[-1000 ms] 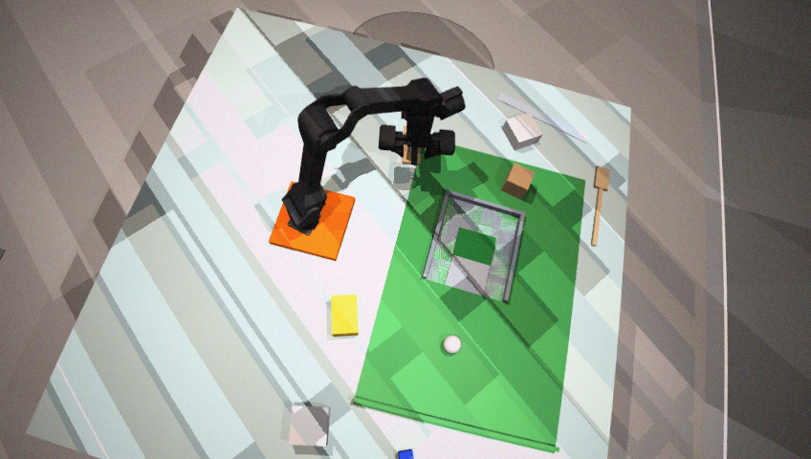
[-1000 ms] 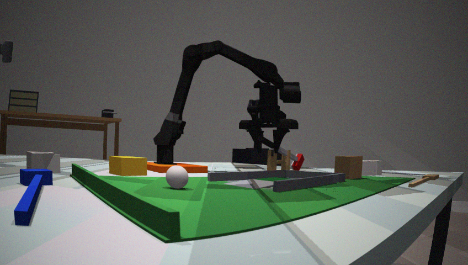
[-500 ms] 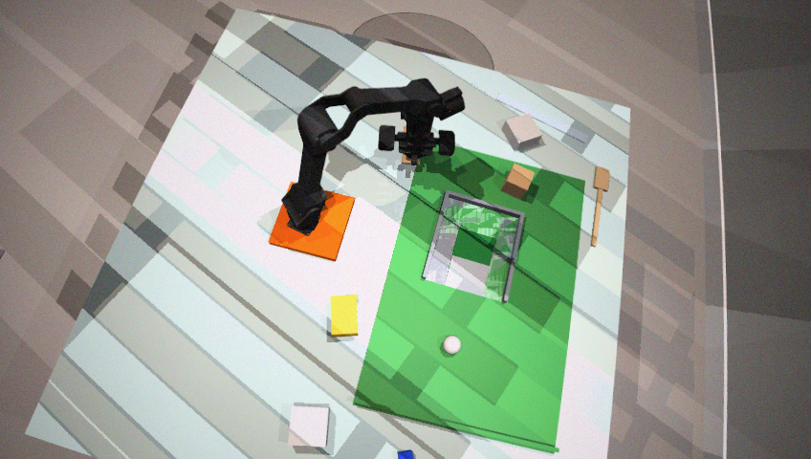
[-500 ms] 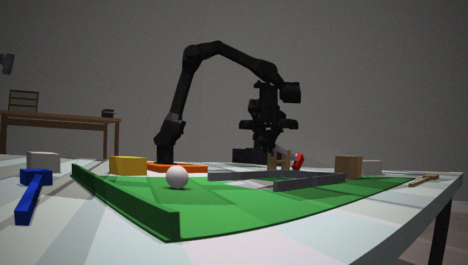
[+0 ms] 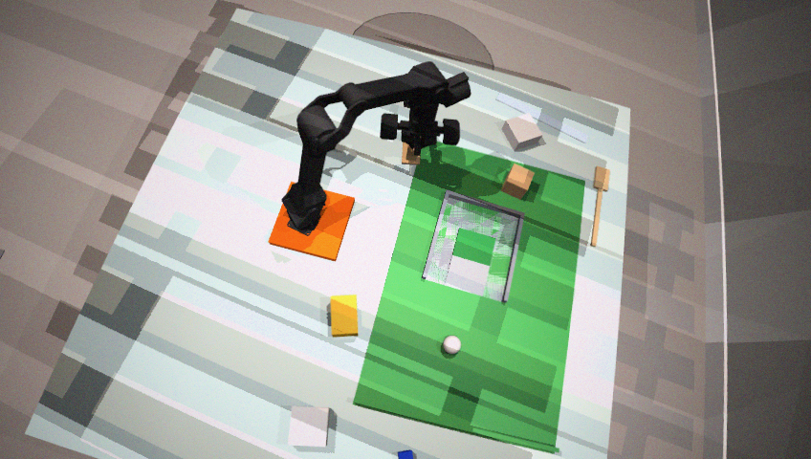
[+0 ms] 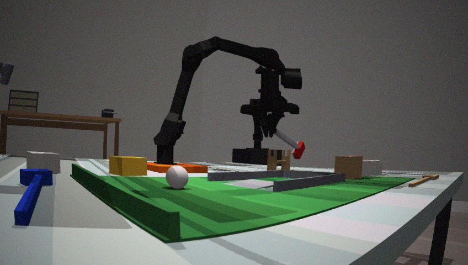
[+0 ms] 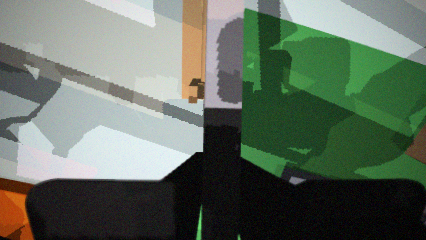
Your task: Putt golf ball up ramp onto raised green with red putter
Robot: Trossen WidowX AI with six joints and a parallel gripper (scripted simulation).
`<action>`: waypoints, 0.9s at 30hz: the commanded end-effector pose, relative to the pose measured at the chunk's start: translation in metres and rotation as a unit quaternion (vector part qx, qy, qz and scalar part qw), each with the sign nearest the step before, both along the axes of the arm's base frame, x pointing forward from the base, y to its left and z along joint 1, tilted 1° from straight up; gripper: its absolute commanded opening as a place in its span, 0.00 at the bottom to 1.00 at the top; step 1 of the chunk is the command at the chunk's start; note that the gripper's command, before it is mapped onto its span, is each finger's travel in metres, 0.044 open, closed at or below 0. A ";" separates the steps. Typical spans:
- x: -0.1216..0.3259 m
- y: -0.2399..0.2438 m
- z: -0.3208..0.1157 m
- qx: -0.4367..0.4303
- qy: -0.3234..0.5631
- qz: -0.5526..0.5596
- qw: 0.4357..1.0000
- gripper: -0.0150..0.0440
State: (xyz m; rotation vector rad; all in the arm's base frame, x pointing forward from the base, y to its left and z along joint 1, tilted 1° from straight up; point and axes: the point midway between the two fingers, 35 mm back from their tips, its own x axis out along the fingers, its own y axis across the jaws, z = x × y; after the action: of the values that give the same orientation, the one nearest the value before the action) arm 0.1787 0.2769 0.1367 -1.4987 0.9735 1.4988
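The worktop (image 5: pixel 228 318) (image 6: pixel 98 243) carries a green mat (image 5: pixel 415 318) (image 6: pixel 209 203), the largest thing on it, and I place everything else by that mat. The black arm (image 5: pixel 392 94) (image 6: pixel 179 88) stands beside one long side of it, on an orange plate (image 5: pixel 341 227) (image 6: pixel 193 168). On the mat, a low grey frame (image 5: pixel 514 258) (image 6: pixel 308 182) surrounds what is probably the ramp and raised green; their height is hard to judge.

Just off the mat's far corner, seen from the exterior view, is a wooden stand (image 5: pixel 410 153) (image 6: pixel 273 160). Above that corner, the gripper (image 5: pixel 417 148) (image 6: pixel 267 133) (image 7: pixel 214 160) is pinching the shaft of the red putter (image 6: pixel 287 139) (image 7: pixel 223 130), which slants down so that its red head hangs near the stand. The golf ball (image 5: pixel 450 344) (image 6: pixel 176 177) rests on the mat, outside the frame's open side.

The slim shaft could pivot between the fingers if the head catches the stand during lifting or carrying. A low path might knock the wooden block (image 5: pixel 516 181) (image 6: pixel 347 167) on the mat or clip the frame. Later, a head turned askew could send the ball into a side wall; too soft a stroke could let it roll back.
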 end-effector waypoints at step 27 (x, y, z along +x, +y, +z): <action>0.061 -0.050 0.043 0.010 -0.004 -0.128 0.992 0.25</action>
State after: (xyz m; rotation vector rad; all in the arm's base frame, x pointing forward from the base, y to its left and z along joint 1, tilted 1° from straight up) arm 0.2280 0.2363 0.1794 -1.3584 1.0692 1.3529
